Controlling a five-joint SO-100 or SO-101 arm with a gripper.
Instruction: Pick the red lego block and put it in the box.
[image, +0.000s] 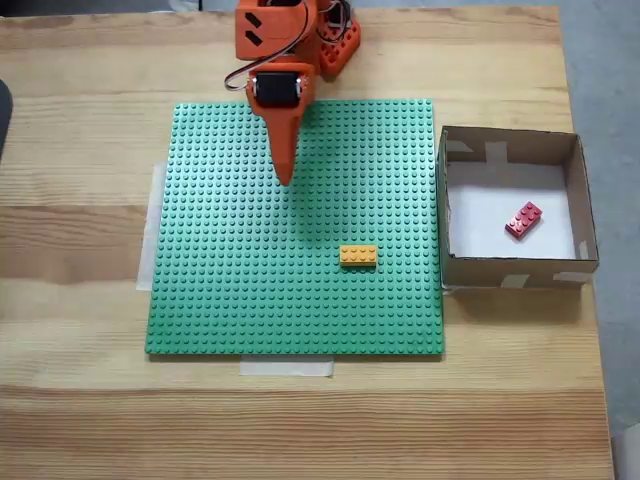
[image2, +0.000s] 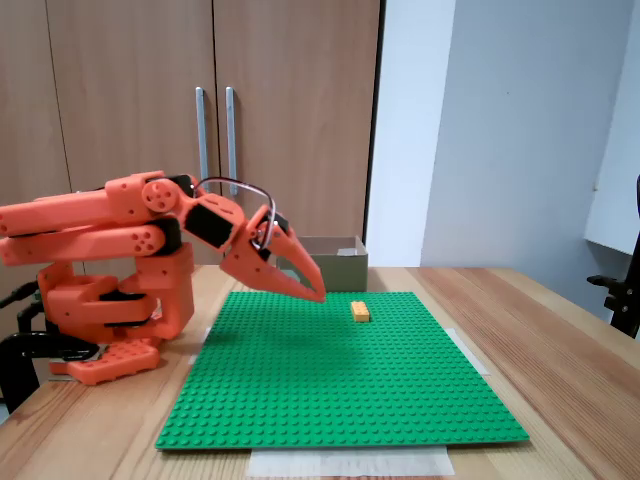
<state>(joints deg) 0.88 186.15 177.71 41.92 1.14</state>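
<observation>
The wooden bench (image: 80, 230) carries a green studded baseplate (image: 230, 290), taped down at its edges. In the top-down fixed view, the box (image: 585, 200) sits just beside the baseplate's right edge. The orange arm (image2: 110, 225) is folded low over the baseplate's far side, and its claw (image: 285, 178) hangs above the studs — fingers together, empty. The yellow brick (image: 358, 256) lies on the baseplate. The red lego block (image: 523, 220) lies inside the box on its white bottom — tilted, right of centre.
</observation>
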